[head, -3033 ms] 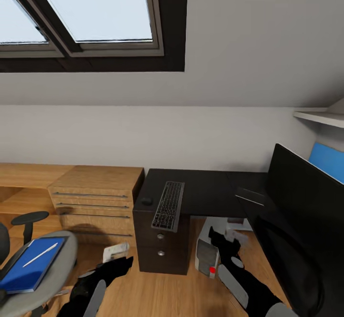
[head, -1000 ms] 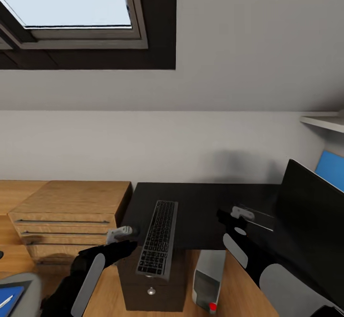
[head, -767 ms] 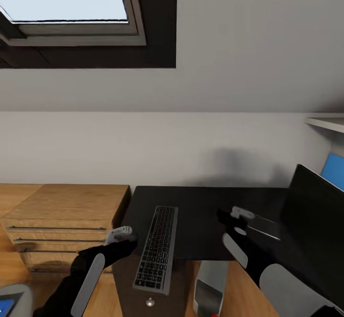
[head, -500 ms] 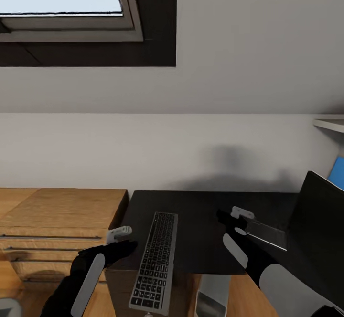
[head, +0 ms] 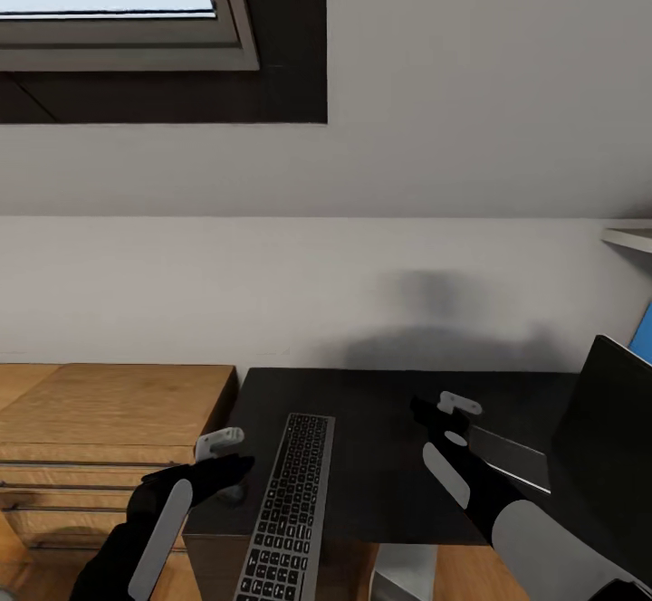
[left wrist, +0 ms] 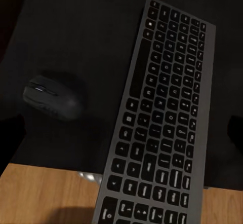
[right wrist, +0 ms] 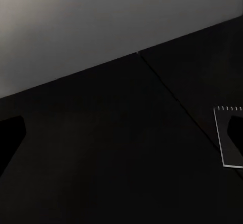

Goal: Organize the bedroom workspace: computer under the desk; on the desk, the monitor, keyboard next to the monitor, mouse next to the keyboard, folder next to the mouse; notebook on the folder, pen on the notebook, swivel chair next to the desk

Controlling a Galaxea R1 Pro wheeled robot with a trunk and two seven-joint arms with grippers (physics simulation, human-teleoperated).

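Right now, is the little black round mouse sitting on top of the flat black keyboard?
No, the small black rounded mouse lies on the black desk top beside the flat black keyboard, with a gap between them.

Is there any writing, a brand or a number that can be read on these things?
Only letters on the keyboard's keys can be read.
Keyboard: pale letters on the keys, some of them readable, such as B, N and M.
Mouse: no label to be seen.
Monitor: plain black, no brand to be seen.
Notebook: blank cover.
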